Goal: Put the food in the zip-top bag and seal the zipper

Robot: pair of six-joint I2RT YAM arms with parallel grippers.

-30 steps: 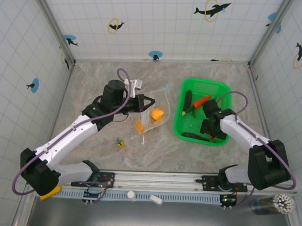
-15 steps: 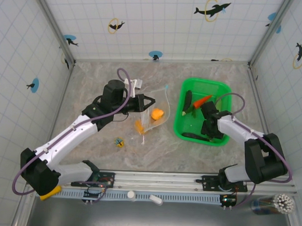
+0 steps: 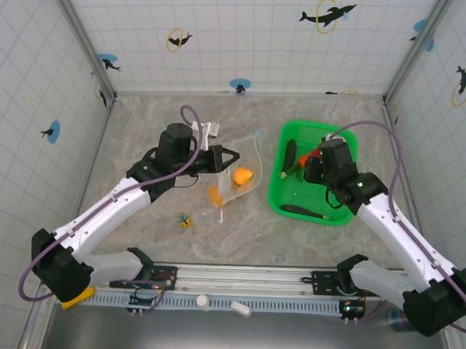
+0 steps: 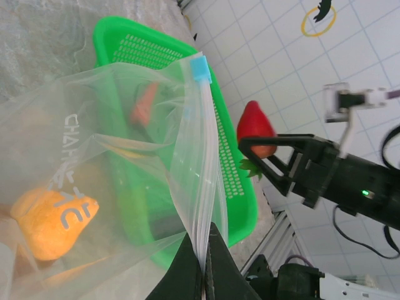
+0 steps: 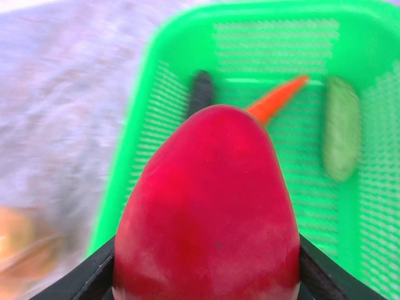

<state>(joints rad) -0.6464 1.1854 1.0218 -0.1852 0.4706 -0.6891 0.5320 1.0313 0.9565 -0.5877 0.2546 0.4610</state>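
Left gripper [image 3: 230, 155] is clamped tight on the bag [image 3: 241, 175], fingers [image 4: 187, 265] pinched together on the zipper strip [image 4: 199, 187]. That pinch holds the mouth edge up just left of the basket [image 3: 349, 140]. The blue tab [image 4: 200, 67] sits at the far end of the strip, toward the back wall. One orange piece [image 3: 242, 176] lies inside the bag, well left of the basket. A second orange piece [image 3: 215, 194] lies further left and nearer the arms, and I can't tell if it's inside.

Over the basket's left half, the right gripper [image 4: 257, 145] hangs partly closed around a red strawberry [image 5: 209, 212], with a black finger pressed to each side. Below it in the basket lie a carrot [image 5: 275, 103], a dark green piece [image 5: 201, 94] and a light green piece [image 5: 340, 128]. A tiny trinket [image 3: 185, 219] sits on the table [image 3: 143, 125], far left of the basket.
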